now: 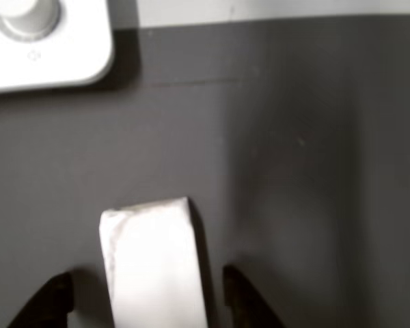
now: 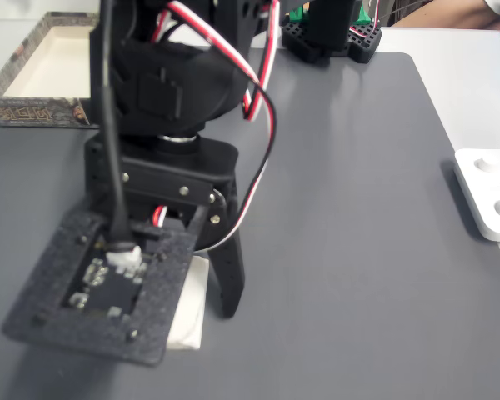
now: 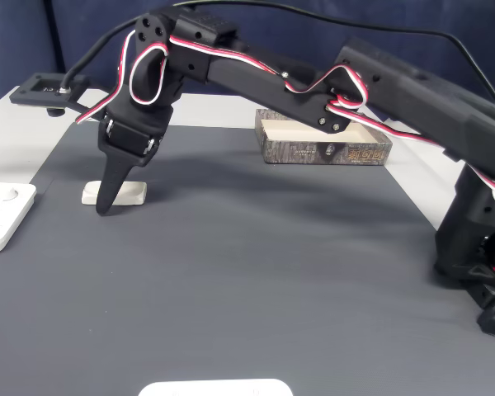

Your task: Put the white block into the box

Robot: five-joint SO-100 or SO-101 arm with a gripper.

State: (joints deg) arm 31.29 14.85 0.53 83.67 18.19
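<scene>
One block, bracketed but not yet pinched

Reached low over the grey mat (image 3: pixel 256 247), gripper (image 1: pixel 147 301) down at the surface. Jaws spread, one tip either side of the white block (image 1: pixel 156 263), a sliver of gap on each flank, nothing squeezed. Grasp step in hand, by the look of it. Next up, probably: close squarely, lift, carry across to the box (image 3: pixel 323 140), well apart behind the arm.

Other view: soft focus throughout; small white elongated rectangular block (image 1: pixel 156 263) overexposed. Both fixed views: even, diffuse lighting, faint shadows.
</scene>
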